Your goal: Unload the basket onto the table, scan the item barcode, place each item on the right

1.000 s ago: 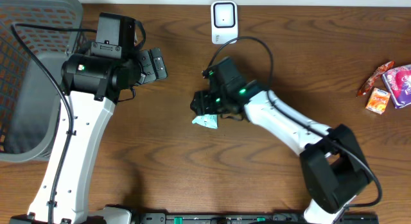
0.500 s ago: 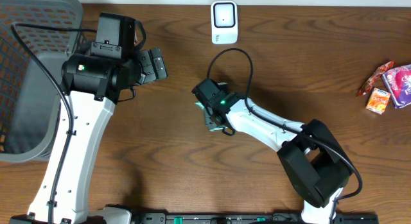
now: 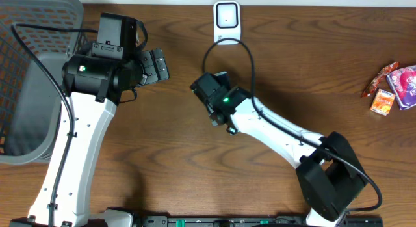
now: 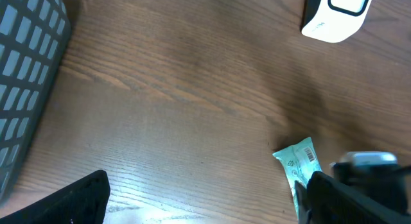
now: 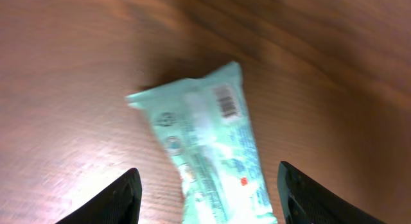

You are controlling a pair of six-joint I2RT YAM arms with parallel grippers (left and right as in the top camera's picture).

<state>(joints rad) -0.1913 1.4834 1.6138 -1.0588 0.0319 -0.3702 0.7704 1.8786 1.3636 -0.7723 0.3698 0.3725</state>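
- The right gripper [image 5: 209,189] hangs released, jaws astride the mint packet [image 5: 207,144], which lies flat on the table [image 5: 77,70], barcode [image 5: 227,100] up; it should pinch the narrow width, clear of the code.
- The left gripper [image 3: 155,66] sits spread wide, empty.
- The scanner [image 3: 227,21] stands well beyond; the code should face it.
- A second ago the overhead view showed the packet beside the wrist; now the wrist covers it.
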